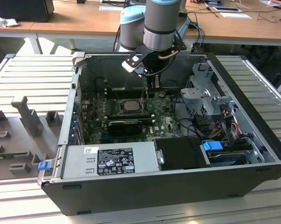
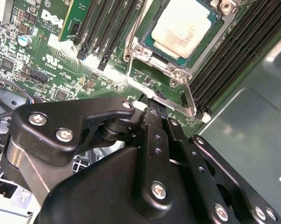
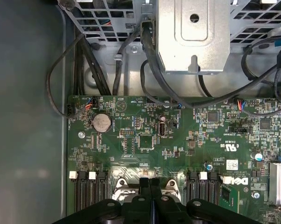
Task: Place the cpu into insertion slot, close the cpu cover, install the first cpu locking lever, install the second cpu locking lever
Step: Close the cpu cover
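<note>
The cpu lies flat, silver top up, in the insertion slot on the green board; in the exterior view the cpu sits mid-board. The cpu cover is down around it, the chip showing through its window. One thin wire locking lever slants from the cover's corner toward my gripper; another lever runs along the opposite side. My gripper is shut, its tips touching the lever's cross bar just beside the socket. From outside, the gripper hangs just behind the cpu.
Long black memory slots flank the socket on both sides. A metal drive cage and cable bundles stand at the exterior view's right. The power supply closes the near side, and a black ribbed block lies beside the cpu.
</note>
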